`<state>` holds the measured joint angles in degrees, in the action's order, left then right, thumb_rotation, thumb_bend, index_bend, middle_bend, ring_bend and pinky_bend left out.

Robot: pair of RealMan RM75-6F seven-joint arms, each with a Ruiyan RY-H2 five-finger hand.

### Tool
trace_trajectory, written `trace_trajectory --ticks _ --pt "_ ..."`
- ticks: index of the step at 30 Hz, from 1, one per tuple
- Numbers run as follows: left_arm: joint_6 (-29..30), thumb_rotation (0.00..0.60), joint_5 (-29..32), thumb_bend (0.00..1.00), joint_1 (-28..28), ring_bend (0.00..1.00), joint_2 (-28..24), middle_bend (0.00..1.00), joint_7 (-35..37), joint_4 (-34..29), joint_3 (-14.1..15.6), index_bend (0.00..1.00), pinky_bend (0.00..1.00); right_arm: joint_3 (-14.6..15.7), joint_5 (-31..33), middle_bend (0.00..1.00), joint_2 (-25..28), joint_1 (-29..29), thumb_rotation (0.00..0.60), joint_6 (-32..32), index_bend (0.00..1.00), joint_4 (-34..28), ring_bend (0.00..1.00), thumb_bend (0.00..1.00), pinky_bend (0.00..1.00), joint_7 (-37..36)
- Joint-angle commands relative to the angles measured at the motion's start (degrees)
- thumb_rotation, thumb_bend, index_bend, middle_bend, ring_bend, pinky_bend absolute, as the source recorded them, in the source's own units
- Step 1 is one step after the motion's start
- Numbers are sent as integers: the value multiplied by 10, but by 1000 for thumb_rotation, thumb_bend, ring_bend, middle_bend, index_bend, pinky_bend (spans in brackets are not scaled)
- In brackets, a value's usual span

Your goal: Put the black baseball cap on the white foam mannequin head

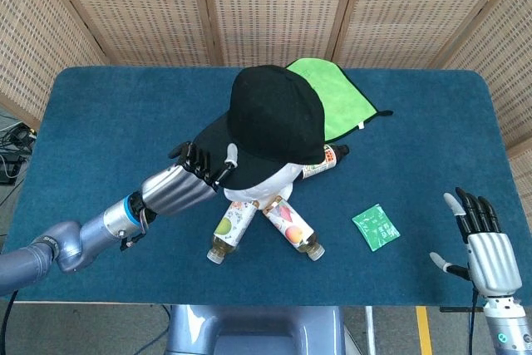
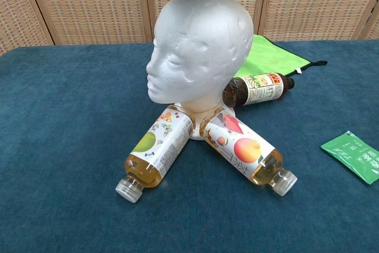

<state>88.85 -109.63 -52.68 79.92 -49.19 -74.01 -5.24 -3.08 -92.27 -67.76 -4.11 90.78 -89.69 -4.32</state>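
Left hand (image 1: 184, 182) grips brim of black fabric baseball cap (image 1: 270, 122), held above white foam mannequin head (image 2: 200, 48) w/o touching at table centre; right hand (image 1: 482, 241) near-right, fingers released, empty.

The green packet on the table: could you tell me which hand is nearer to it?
Right. The right hand hovers open beside the green packet, while the left hand holds the black cap across the mannequin head.

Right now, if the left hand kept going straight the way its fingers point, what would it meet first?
Probably nothing on the table. The left hand holds the black baseball cap by the brim, fingers pointing slightly upward, over the head just beyond them. Depth is unclear, since the cap hangs above it.
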Motion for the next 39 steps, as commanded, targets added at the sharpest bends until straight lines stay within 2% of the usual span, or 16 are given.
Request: trace_trajectory --ticks 1,23,32,39 --pt "-6 600 -10 597 3 921 9 941 -2 4 6 775 811 0 0 0 0 0 600 0 80 0 0 61 0 0" --pt "-6 600 -48 551 41 921 77 941 43 102 33 770 800 0 1 0 -2 0 600 -5 79 0 0 61 0 7" --pt "1 600 -62 503 56 921 82 941 56 133 45 766 791 1 -1 0 -3 0 600 -3 80 0 0 61 0 7" --pt "10 600 -74 419 57 905 83 933 68 157 48 758 767 1 -1 0 -4 -1 600 -5 80 0 0 61 0 11"
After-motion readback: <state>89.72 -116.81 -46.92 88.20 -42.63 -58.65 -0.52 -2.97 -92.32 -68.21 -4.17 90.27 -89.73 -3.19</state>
